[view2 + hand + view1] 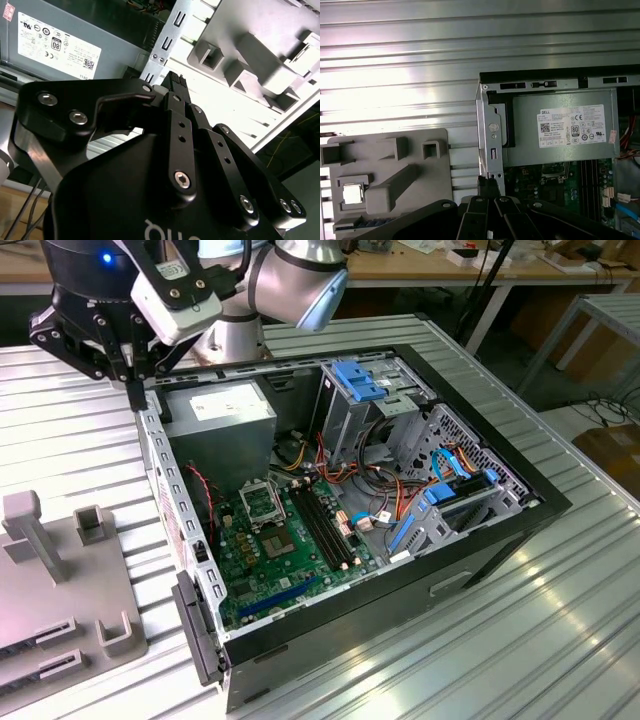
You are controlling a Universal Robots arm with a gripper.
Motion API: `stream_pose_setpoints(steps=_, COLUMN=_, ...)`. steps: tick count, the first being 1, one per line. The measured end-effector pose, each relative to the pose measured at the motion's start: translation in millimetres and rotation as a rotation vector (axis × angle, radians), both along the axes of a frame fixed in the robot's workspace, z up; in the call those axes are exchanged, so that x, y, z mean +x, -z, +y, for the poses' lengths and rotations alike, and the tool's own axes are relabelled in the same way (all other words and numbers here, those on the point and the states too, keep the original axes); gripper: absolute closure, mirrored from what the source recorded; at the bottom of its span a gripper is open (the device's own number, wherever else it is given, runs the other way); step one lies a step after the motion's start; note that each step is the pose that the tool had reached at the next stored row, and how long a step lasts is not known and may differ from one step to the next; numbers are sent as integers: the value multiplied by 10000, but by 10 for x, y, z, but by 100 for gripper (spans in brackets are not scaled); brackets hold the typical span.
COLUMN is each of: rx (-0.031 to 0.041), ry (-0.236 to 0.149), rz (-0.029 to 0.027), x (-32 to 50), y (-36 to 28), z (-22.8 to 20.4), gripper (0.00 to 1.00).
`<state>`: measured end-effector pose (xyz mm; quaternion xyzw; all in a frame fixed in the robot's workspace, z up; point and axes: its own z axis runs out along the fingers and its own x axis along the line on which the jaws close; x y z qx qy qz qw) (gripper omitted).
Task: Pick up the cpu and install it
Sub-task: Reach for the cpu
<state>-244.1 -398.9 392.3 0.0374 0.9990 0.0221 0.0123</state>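
The cpu (352,194), a small silver square chip, lies in a recess of the grey fixture plate (390,165) on the table outside the computer case. My gripper (133,388) hangs over the back corner of the case's metal side wall (489,135), fingers together with nothing between them. In both wrist views the gripper (487,181) (172,80) sits just above that wall edge, well apart from the cpu. The black cpu socket (262,502) with its metal frame sits on the green motherboard (285,560) beside the grey power supply (222,410).
The open black computer case (500,540) lies on a ribbed metal table (560,640). Inside are long black memory slots (325,525), drive cages with blue clips (360,380) and loose cables (380,480). The grey fixture (60,580) carries upright blocks.
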Motion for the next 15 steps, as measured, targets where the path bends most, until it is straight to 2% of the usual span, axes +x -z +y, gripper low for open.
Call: stream_pose_setpoints(steps=15, rx=0, ry=0, rz=2, x=-113, y=1, z=0, gripper=89)
